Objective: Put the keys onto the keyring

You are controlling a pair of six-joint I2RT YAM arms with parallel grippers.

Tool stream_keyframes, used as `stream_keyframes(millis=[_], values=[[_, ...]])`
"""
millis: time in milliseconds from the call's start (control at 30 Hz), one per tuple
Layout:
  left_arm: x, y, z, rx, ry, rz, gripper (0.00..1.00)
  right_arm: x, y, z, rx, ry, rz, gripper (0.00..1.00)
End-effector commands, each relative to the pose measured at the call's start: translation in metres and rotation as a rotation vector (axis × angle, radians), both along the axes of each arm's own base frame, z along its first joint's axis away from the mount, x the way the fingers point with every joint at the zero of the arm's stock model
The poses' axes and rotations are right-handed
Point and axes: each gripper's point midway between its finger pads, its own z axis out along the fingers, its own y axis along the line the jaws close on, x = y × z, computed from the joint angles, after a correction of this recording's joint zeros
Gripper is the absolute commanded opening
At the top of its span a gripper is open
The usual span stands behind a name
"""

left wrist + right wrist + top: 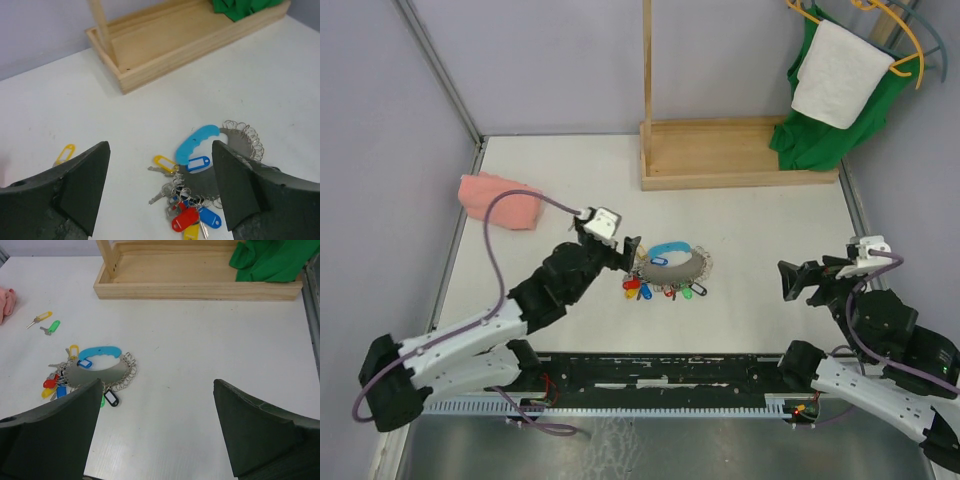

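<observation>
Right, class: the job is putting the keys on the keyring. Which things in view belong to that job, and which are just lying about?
Belong to the job:
keyring
loose yellow-tagged key
loose green-tagged key

Just lying about:
pink cloth
wooden stand
green garment
white towel

I'm getting bright, even, diffuse light on the white table (pixel 750 240); shadows soft, left wrist view's fingers (pixel 80 190) slightly blurred up close.
</observation>
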Motion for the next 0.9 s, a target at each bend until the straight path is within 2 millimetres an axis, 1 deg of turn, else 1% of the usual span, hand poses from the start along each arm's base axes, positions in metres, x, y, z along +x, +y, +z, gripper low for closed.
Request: stream_keyframes(millis=[0, 33, 100, 200, 300, 333, 367, 433, 500, 567, 700, 867], values=[[-0.023, 0.070, 0.015, -0.078, 0.063, 0.204, 0.98, -0.007, -0.036, 0.012, -0.010, -0.036, -0.096, 1.00], [-0.028, 0.082, 0.022, -0.107, 0.056, 0.229, 1.00, -0.008, -0.040, 0.013, -0.010, -0.045, -0.105, 1.00], [-0.040, 0.108, 0.034, -0.163, 0.041, 0.281, 0.99, -0.008, -0.044, 0.013, -0.016, -0.057, -0.116, 1.00], [-0.059, 0.144, 0.054, -0.296, 0.012, 0.339, 0.99, -0.007, -0.042, 0.007, -0.023, -0.064, -0.114, 1.00], [-0.074, 0.169, 0.064, -0.377, -0.007, 0.365, 0.99, -0.005, -0.039, 0.001, -0.038, -0.059, -0.109, 1.00], [-0.078, 0.175, 0.064, -0.390, -0.015, 0.372, 0.99, -0.004, -0.039, -0.001, -0.045, -0.058, -0.110, 1.00], [-0.080, 0.180, 0.060, -0.392, -0.016, 0.381, 0.99, -0.004, -0.039, -0.001, -0.047, -0.057, -0.113, 1.00], [-0.083, 0.184, 0.056, -0.416, -0.017, 0.381, 0.99, -0.004, -0.038, -0.001, -0.050, -0.057, -0.110, 1.00], [-0.085, 0.181, 0.053, -0.439, -0.013, 0.358, 0.99, -0.003, -0.038, -0.001, -0.059, -0.056, -0.110, 1.00], [-0.086, 0.178, 0.053, -0.430, -0.018, 0.335, 0.99, -0.003, -0.038, -0.002, -0.061, -0.055, -0.108, 1.00], [-0.087, 0.180, 0.048, -0.392, -0.005, 0.343, 0.99, -0.003, -0.033, -0.002, -0.065, -0.056, -0.080, 1.00], [-0.089, 0.178, 0.049, -0.418, -0.011, 0.317, 0.99, -0.005, -0.030, 0.000, -0.043, -0.070, -0.053, 1.00]])
